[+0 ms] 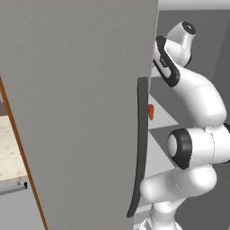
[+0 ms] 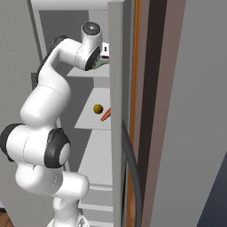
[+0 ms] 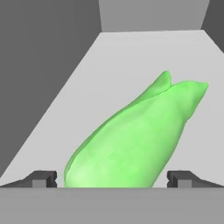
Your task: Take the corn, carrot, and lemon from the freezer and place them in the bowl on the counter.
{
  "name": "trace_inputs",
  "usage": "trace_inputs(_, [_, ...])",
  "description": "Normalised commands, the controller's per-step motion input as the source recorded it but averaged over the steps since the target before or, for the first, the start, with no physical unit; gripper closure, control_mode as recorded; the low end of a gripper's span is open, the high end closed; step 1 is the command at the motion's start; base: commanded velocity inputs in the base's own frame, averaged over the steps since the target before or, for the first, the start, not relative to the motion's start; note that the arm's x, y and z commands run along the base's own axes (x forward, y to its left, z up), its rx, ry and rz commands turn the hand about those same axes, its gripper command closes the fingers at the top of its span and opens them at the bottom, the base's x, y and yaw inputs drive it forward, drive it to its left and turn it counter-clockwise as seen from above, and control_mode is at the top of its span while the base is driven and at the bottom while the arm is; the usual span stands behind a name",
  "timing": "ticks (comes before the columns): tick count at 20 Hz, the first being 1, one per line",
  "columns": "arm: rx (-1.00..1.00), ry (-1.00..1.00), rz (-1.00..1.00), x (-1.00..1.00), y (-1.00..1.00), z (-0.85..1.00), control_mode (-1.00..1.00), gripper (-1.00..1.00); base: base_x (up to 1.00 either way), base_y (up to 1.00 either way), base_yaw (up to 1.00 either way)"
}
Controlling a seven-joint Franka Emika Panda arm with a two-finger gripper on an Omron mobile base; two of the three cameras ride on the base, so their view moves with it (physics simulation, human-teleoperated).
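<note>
- White arm segments with dark joints fold up and reach into the open freezer (image 2: pixel 116 53), wrist at an upper shelf.
- Bright green, smooth and leafy-tipped, the corn (image 3: pixel 131 140) lies on the white shelf between the fingertips (image 3: pixel 43 179) of the gripper (image 3: pixel 111 180); the jaws stand wide, one at 8 o'clock and one at 4 o'clock of it, apparently not touching.
- Dull yellow lemon (image 2: pixel 98 108), round, sits on a lower shelf; the orange tapered carrot (image 2: pixel 106 115) lies just beside it at 4 o'clock.
- Beige speckled counter (image 1: pixel 9 148) shows past the grey door.
</note>
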Motion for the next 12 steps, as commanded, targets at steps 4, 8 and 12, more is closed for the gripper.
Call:
trace_inputs(4, [0.00, 0.01, 0.00, 0.00, 0.00, -0.06, -1.00, -1.00, 0.00, 0.00, 0.00])
trace_inputs(8, [0.00, 0.00, 0.00, 0.06, 0.00, -0.15, -1.00, -1.00, 0.00, 0.00, 0.00])
trace_inputs(12, [0.00, 0.00, 0.00, 0.10, 0.00, -0.16, -1.00, -1.00, 0.00, 0.00, 0.00])
